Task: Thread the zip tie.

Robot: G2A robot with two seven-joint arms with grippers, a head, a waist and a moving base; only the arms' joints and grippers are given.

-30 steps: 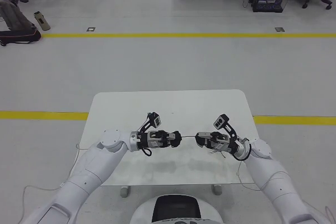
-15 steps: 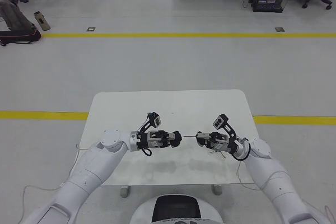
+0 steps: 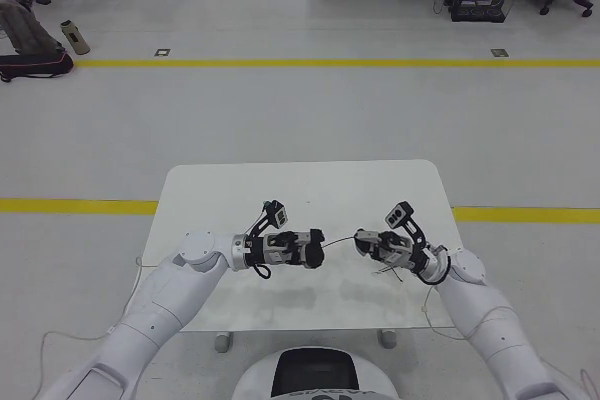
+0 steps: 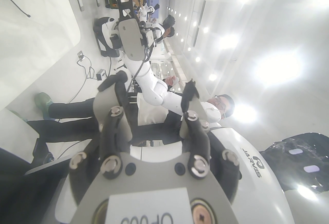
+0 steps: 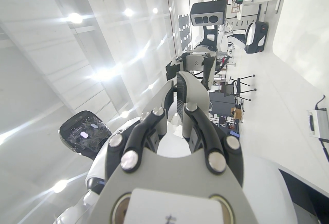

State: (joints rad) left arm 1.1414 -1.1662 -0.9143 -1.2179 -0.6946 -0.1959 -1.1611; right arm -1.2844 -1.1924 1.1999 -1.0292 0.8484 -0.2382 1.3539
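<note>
White table [image 3: 230,190]: L jaws wide apart, R jaws pinching zip tie [image 3: 340,240] btwn arms.

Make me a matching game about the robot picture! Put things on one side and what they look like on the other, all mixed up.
Things:
1. left end effector
2. right end effector
3. zip tie
4. floor stripe

What they look like:
A. yellow
B. fingers pressed together
C. fingers spread wide apart
D. thin and black, up in the air between the two end effectors

Right pairs: 1-C, 2-B, 3-D, 4-A.
</note>
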